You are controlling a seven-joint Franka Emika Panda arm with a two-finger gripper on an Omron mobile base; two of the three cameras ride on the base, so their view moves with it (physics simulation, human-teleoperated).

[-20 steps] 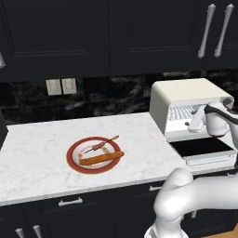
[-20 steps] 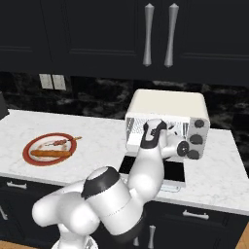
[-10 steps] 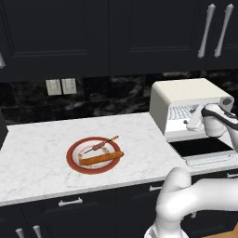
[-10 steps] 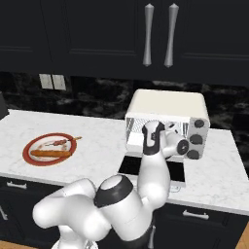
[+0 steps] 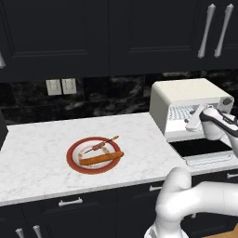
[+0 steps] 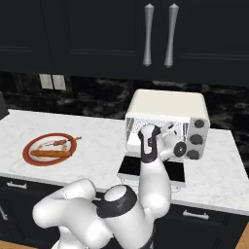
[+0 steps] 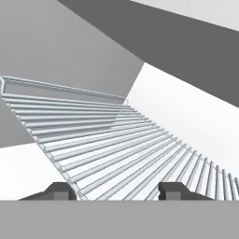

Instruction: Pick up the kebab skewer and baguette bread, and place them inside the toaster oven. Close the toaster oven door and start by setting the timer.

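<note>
While the 2-finger gripper point(image 7: 113, 190), jaws parted around wire rack point(image 7: 107, 140) bars, works inside the cream-white toaster oven point(image 5: 186, 100), probably pulling the rack comes next; thin kebab skewer point(image 5: 101, 145) and orange-brown baguette bread point(image 5: 100, 159) wait on the red plate point(image 5: 74, 162), lower left.

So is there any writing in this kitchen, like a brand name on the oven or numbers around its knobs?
None can be read.
Toaster oven: its cream casing bears no brand or label.
Knobs down its right side: no numbers or marks can be made out; too small to tell.
Plate, wall outlets, cabinet doors: plain, no text.
</note>
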